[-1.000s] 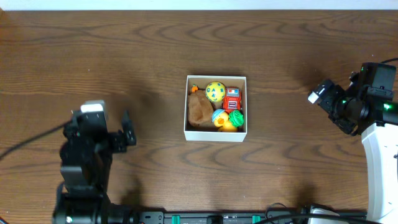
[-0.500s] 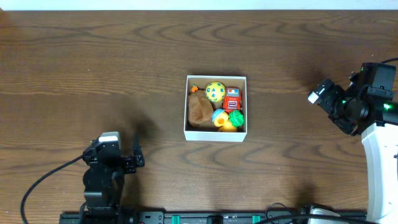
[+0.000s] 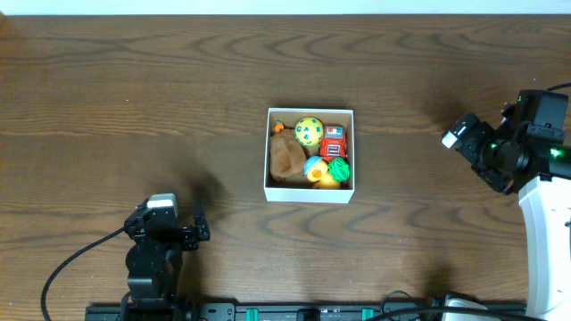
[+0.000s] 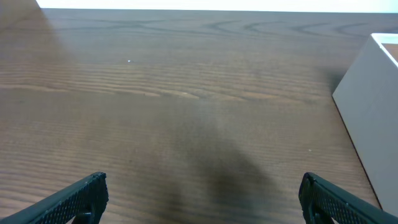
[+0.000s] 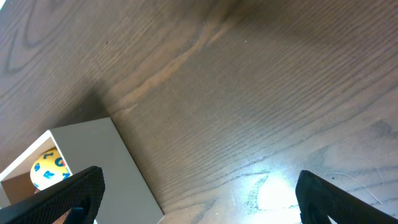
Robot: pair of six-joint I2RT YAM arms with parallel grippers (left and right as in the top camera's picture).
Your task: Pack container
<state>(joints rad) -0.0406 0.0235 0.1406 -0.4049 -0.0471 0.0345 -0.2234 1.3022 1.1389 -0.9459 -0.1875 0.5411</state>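
Observation:
The container (image 3: 310, 193), a square white-walled box, stands at the table's middle. It holds a brown plush (image 3: 285, 157), a yellow ball (image 3: 309, 130), a red toy (image 3: 334, 141), a green toy (image 3: 339, 169) and a yellow-blue toy (image 3: 317, 171). My left gripper (image 3: 198, 219) is open and empty at the front left, well apart from the box; its view shows the box's white wall (image 4: 373, 106) at the right. My right gripper (image 3: 457, 134) is open and empty at the right; its view shows the box wall (image 5: 99, 162) and the ball (image 5: 46, 168).
The dark wood table (image 3: 134, 89) lies all around the box. A black cable (image 3: 62, 267) runs from the left arm at the front edge. The right arm's white base (image 3: 544, 232) stands at the right edge.
The left arm has drawn back toward the front edge and lowered, its gripper still open. The right arm and the box have not moved.

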